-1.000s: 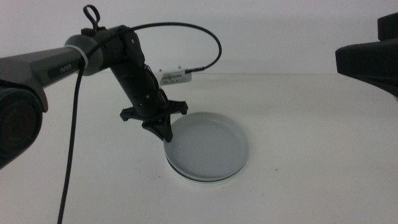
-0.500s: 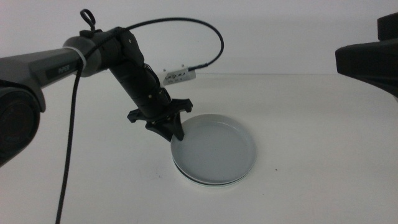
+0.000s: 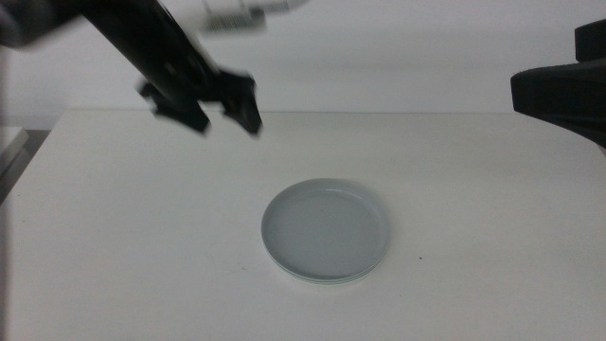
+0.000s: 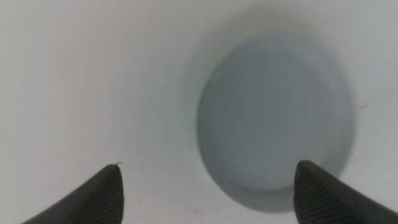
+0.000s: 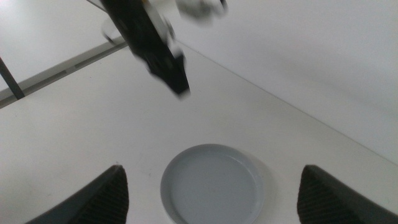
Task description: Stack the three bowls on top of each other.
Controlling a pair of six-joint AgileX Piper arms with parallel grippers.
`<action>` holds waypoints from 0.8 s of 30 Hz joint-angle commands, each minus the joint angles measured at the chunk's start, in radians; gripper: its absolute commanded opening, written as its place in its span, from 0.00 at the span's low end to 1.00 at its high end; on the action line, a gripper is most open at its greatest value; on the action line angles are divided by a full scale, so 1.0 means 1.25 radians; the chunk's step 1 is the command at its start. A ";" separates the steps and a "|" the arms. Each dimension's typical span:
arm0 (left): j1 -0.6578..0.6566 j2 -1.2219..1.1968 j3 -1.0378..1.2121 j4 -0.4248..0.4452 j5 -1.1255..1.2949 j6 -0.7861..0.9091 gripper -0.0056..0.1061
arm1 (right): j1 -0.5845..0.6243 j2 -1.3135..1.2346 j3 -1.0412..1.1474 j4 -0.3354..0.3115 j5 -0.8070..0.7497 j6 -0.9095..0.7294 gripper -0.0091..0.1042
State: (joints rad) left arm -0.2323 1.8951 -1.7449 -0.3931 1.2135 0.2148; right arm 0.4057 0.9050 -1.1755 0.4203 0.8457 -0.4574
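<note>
The pale grey-blue bowl (image 3: 326,227) lies on top of a stack at the table's middle. Thin mint green and white rims (image 3: 322,278) show under its near edge. The stack also shows in the left wrist view (image 4: 273,121) and the right wrist view (image 5: 211,183). My left gripper (image 3: 225,118) is open and empty, blurred, high above the table, behind and left of the stack. It also shows in the right wrist view (image 5: 168,62). My right gripper (image 5: 211,168) is open and empty, held high at the right, facing the stack.
The white table (image 3: 133,246) lies bare around the stack. Part of the right arm (image 3: 563,90) hangs at the middle view's right edge. The table's left edge and a dark leg (image 5: 11,81) show in the right wrist view.
My left gripper was at the stack's far-left rim. It has come off the rim and risen up and back to the left. The stack stays in place.
</note>
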 commanded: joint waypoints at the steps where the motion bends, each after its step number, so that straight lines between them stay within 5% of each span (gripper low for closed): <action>1: 0.011 -0.128 0.011 0.024 0.006 0.011 0.89 | -0.004 -0.002 0.002 0.001 -0.012 -0.009 0.90; 12: 0.120 -0.679 0.394 0.153 -0.233 -0.004 0.89 | -0.004 -0.002 0.002 0.001 -0.012 -0.009 0.90; 24: 0.189 -0.835 0.485 0.188 -0.365 -0.002 0.89 | -0.004 -0.002 0.002 0.001 -0.012 -0.009 0.90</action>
State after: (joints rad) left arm 0.0010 0.8612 -1.1438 -0.1659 0.7931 0.2095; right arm 0.4057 0.9050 -1.1755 0.4203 0.8457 -0.4574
